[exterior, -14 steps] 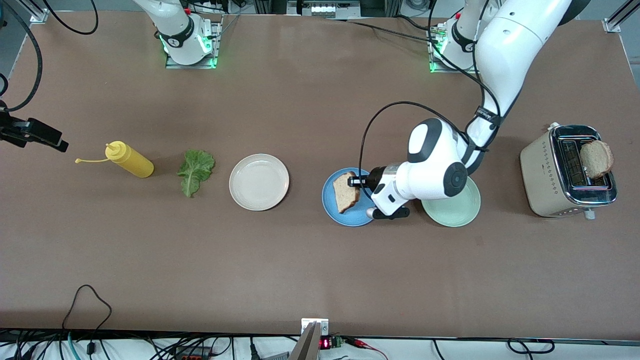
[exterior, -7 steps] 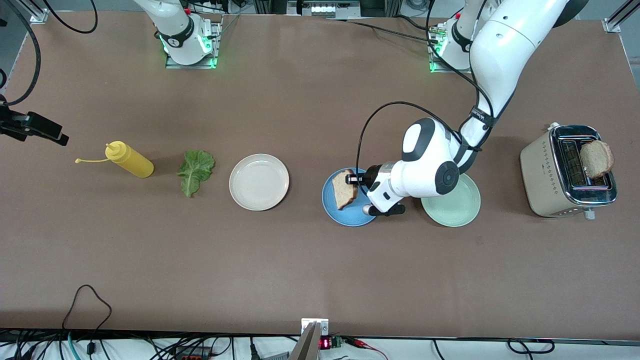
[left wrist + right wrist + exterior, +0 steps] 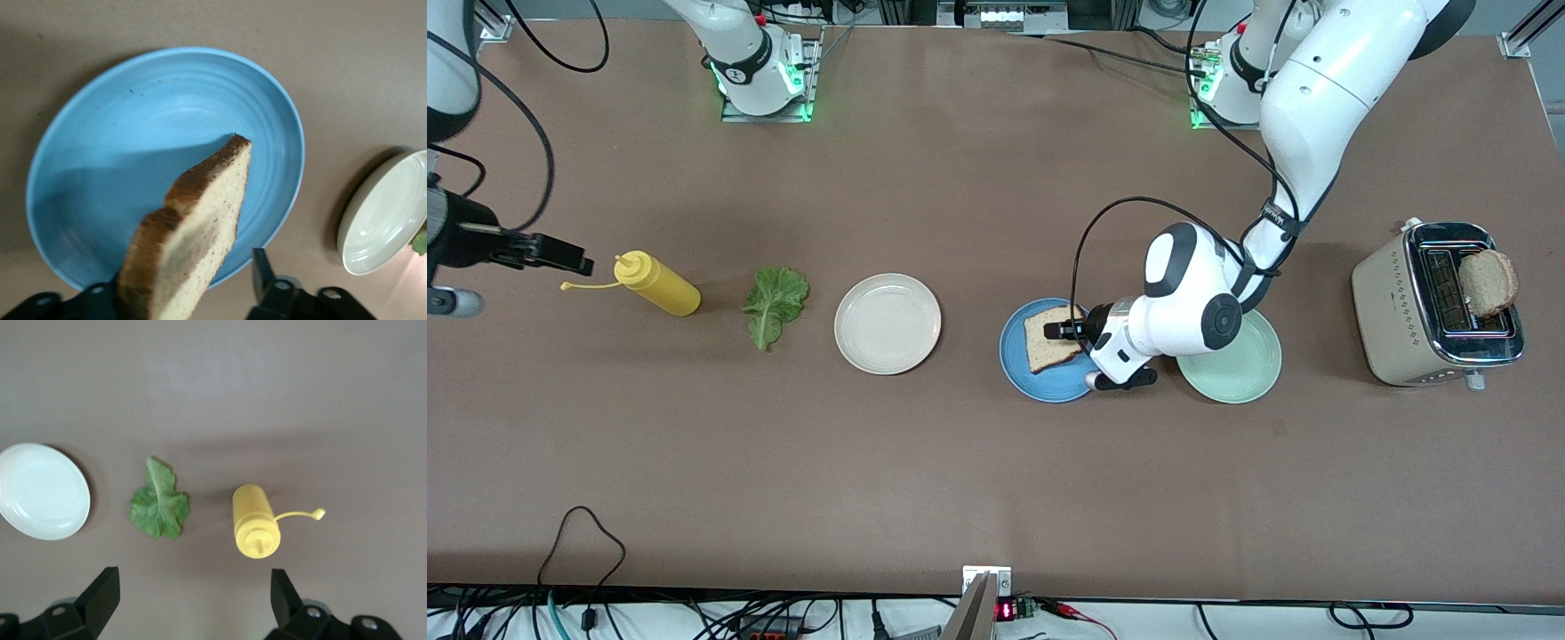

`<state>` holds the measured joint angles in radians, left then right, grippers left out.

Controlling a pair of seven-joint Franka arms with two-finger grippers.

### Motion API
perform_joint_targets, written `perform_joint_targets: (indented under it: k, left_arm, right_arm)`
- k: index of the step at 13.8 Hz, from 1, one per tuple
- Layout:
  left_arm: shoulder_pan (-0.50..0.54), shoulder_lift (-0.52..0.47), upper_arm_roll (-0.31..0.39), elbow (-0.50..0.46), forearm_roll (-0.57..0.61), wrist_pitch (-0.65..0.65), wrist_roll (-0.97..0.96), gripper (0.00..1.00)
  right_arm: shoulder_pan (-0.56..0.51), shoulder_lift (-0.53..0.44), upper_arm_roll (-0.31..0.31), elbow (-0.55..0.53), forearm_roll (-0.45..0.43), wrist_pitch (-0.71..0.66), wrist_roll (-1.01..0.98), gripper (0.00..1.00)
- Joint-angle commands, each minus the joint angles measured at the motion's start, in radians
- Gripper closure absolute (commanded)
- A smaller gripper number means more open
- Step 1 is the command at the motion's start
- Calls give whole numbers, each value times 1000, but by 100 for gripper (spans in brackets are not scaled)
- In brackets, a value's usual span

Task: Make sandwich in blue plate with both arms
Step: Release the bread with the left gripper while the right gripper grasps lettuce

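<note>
Row along the counter (image 3: 960,462), from the right arm's end: squeeze bottle (image 3: 656,284), lettuce leaf (image 3: 775,303), empty plate (image 3: 887,323), plate (image 3: 1049,378) with a bread slice (image 3: 1051,338) in it, another plate (image 3: 1240,369) just beside, then toaster (image 3: 1436,307) with a second bread slice (image 3: 1488,283) sticking out of a slot.

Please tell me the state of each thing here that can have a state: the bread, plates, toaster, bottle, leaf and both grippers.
Bread slice: tilted over the blue plate, at the left gripper.
Blue plate: holds no lettuce.
Left gripper: open.
Right gripper: open, over the table near the yellow bottle.
Toaster: one slice sticking out.
Cream plate: empty.
Green plate: empty.
Yellow bottle: on its side, uncapped.
Lettuce leaf: flat on the table.
</note>
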<state>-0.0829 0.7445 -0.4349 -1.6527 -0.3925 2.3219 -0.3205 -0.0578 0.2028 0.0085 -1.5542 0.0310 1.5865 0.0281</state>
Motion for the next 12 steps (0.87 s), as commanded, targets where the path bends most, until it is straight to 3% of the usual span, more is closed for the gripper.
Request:
perform_joint_targets:
  k: [1,6,9,12]
  left_arm:
    - [51,-37,-2,-16,21,7,15,0]
    - [84,-161,10,-16,23,-38,6,0]
    - [92,-223,41,-16,121,-87,3,0]
    - [133,-240,56,-7,231,-147,4,0]
  right_arm:
    - [36,-9,2,-105,7,62,10,0]
    - [41,-26,30,-334,7,363,59,0]
    - [42,9,59,-464,7,594,94,0]
    - [84,82,88,-489,0,690,263,0]
